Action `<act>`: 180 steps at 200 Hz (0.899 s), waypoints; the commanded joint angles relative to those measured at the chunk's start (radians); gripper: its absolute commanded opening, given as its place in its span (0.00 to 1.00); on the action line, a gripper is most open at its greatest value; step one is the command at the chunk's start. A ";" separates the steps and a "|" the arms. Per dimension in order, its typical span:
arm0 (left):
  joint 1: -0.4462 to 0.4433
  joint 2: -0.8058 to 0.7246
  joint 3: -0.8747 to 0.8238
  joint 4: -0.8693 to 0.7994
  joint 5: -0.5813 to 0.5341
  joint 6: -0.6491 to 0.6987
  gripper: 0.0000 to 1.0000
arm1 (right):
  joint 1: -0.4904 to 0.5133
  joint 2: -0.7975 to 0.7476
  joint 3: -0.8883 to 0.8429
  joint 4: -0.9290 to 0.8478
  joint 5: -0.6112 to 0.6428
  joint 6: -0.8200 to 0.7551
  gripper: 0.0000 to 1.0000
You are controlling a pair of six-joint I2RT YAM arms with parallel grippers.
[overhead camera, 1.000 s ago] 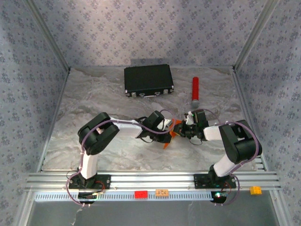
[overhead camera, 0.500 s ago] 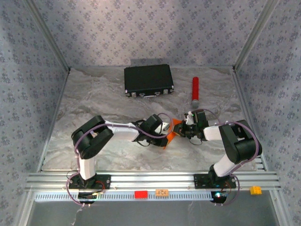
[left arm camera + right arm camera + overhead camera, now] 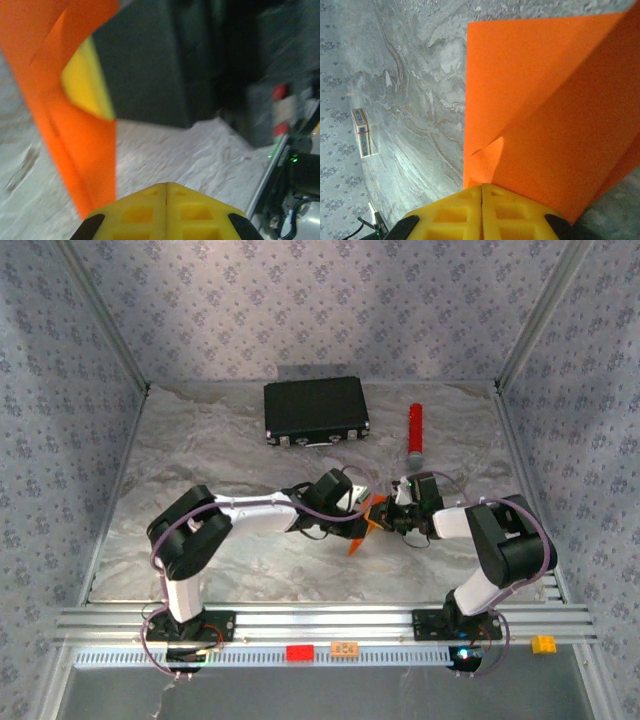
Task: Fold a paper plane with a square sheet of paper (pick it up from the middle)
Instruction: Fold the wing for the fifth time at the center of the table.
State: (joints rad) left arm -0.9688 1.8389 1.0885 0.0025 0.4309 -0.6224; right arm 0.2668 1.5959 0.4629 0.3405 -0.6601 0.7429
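The orange paper sheet (image 3: pixel 364 527) is held above the marbled worktop (image 3: pixel 200 455) a little right of centre, between the two arms. It is already creased into a pointed shape with its tip hanging toward the near edge.

The right tool (image 3: pixel 388 516) comes in from the right. In its wrist view the yellow pads (image 3: pixel 455 212) are pressed together with the paper rising straight out of their seam, a small folded flap sitting just above them, so this tool is clamped on the sheet. The left wrist view shows one of its yellow pads (image 3: pixel 89 85) lying flat against the paper.

The left tool (image 3: pixel 356 510) reaches in from the left and sits just beside the sheet's left side. Its own pads (image 3: pixel 192 212) are brought fully together with no gap. The paper's lower point runs down to the left edge of those pads, and I cannot tell whether any of it is nipped between them.

A black case (image 3: pixel 315 411) lies at the far side of the worktop, left of a red cylinder (image 3: pixel 414 426), both well apart from the paper.
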 commanded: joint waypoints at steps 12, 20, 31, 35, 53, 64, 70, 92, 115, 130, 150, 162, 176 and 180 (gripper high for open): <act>0.000 0.065 0.038 0.025 0.081 -0.021 0.06 | 0.002 0.043 -0.010 -0.081 0.105 -0.020 0.10; -0.002 0.077 0.043 0.019 0.083 -0.021 0.06 | 0.002 0.041 -0.010 -0.080 0.105 -0.021 0.10; -0.004 0.091 0.038 0.022 0.080 -0.022 0.06 | 0.002 0.041 -0.012 -0.080 0.106 -0.020 0.10; -0.004 0.097 0.036 0.022 0.084 -0.023 0.06 | 0.003 0.041 -0.012 -0.081 0.106 -0.021 0.10; -0.005 0.126 0.034 -0.002 0.078 -0.022 0.06 | 0.002 0.040 -0.012 -0.082 0.108 -0.020 0.10; -0.005 0.134 0.016 -0.004 0.073 -0.023 0.06 | 0.002 0.039 -0.012 -0.083 0.108 -0.020 0.10; -0.005 0.131 0.001 -0.003 0.068 -0.025 0.06 | 0.002 0.039 -0.012 -0.084 0.108 -0.022 0.10; -0.005 0.109 -0.067 0.009 0.059 -0.041 0.06 | 0.002 0.040 -0.013 -0.090 0.111 -0.024 0.10; -0.005 0.073 -0.154 0.055 0.067 -0.079 0.06 | 0.000 0.039 -0.013 -0.092 0.113 -0.026 0.10; -0.008 0.045 -0.195 0.071 0.069 -0.090 0.06 | -0.001 0.039 -0.011 -0.093 0.115 -0.026 0.10; -0.010 0.008 -0.230 0.063 0.065 -0.089 0.06 | -0.001 0.041 -0.009 -0.095 0.115 -0.028 0.10; -0.013 -0.003 -0.240 0.043 0.065 -0.081 0.06 | 0.000 0.041 -0.009 -0.097 0.114 -0.027 0.10; -0.020 -0.012 -0.254 0.019 0.052 -0.070 0.06 | -0.001 0.041 -0.010 -0.097 0.117 -0.027 0.10; -0.022 -0.013 -0.258 0.011 0.048 -0.068 0.06 | 0.000 0.041 -0.009 -0.096 0.116 -0.026 0.10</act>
State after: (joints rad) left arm -0.9691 1.8469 0.8768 0.1505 0.4816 -0.6979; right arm 0.2668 1.5959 0.4629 0.3397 -0.6598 0.7429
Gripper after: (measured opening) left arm 0.058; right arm 0.102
